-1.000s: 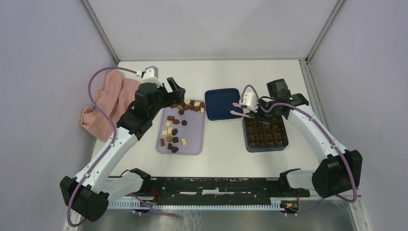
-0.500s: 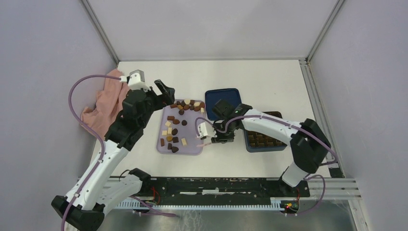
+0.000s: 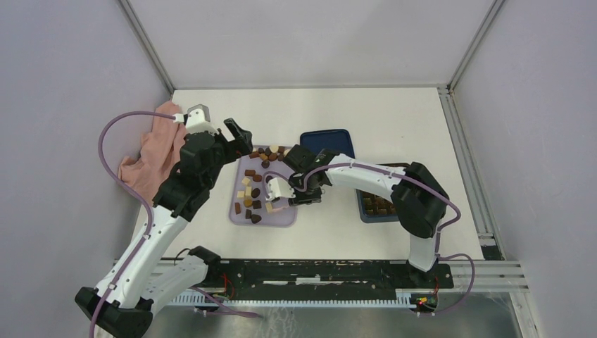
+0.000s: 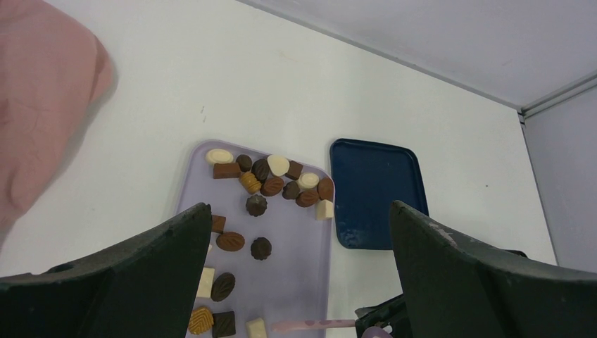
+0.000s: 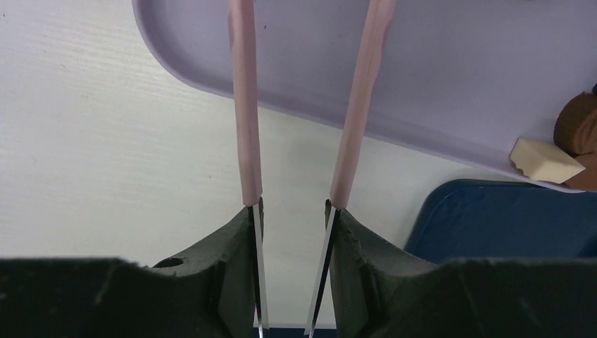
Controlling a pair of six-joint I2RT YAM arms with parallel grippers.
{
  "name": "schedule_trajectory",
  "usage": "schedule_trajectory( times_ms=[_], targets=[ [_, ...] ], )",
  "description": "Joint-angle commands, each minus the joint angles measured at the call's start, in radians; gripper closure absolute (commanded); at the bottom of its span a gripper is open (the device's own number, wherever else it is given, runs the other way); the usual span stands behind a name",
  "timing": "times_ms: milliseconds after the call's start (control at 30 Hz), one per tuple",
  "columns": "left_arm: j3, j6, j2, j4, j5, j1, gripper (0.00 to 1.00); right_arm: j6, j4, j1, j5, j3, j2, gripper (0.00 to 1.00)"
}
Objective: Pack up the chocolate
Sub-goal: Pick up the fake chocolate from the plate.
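chocolate: loose pieces scattered over the lilac tray, thickest at its far end.
handling: likely light, rigid, smooth; take one piece across its sides.
right gripper: pink-tipped, jaws parted with nothing between, at the tray's near right edge.
left gripper: wide open, empty, above the tray's far end.
blue box: on the counter, right.

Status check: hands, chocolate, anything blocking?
Left hand open above tray. Right hand part-open, empty, at lilac tray edge. Chocolate loose on tray. Nothing blocking.
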Motion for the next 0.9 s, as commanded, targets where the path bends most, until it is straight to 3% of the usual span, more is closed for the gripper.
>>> schedule_trajectory(
  times_ms=[0,867],
  targets=[
    [0.016,0.010,-0.012,0.011,-0.034,0.005,0.00,0.016,-0.022,0.017,0.034,0.063,0.033,0.58],
    [-0.004,0.021,-0.101,-0.032,-0.083,0.005,0.00,0.050,-0.157,0.056,0.116,0.237,0.185,0.55]
  ],
)
